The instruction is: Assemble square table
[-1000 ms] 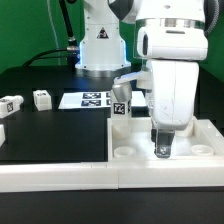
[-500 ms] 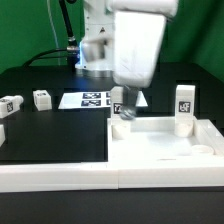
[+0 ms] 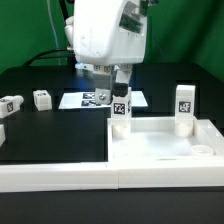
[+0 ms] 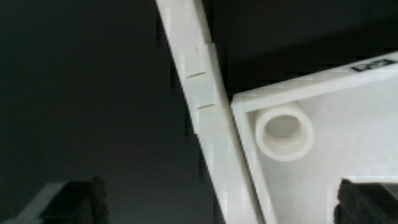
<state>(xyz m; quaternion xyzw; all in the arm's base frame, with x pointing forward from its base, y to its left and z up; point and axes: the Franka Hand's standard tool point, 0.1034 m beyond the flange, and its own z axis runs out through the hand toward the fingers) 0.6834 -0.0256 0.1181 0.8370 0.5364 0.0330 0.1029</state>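
Observation:
The square table top (image 3: pixel 165 140) is a white tray with a raised rim, lying at the exterior view's right. One tagged white leg (image 3: pixel 120 108) stands upright in its far left corner. A second one (image 3: pixel 184 108) stands in the far right corner. A front right socket (image 3: pixel 203 150) is bare. My gripper (image 3: pixel 112 72) hangs open and empty above the tray's front rim. In the wrist view the gripper (image 4: pixel 217 198) shows dark fingers (image 4: pixel 71 200) wide apart, over the top's rim (image 4: pixel 329 90) and an empty round socket (image 4: pixel 281 135).
Loose tagged legs (image 3: pixel 40 98) (image 3: pixel 10 103) lie on the black table at the exterior view's left. The marker board (image 3: pixel 90 99) lies behind the top. A long white wall bar (image 3: pixel 60 170) runs along the front and also shows in the wrist view (image 4: pixel 201 90).
The gripper has risen out of the tray's front right area and moved toward the exterior view's left, ending above the tray's front rim. The right leg is now uncovered.

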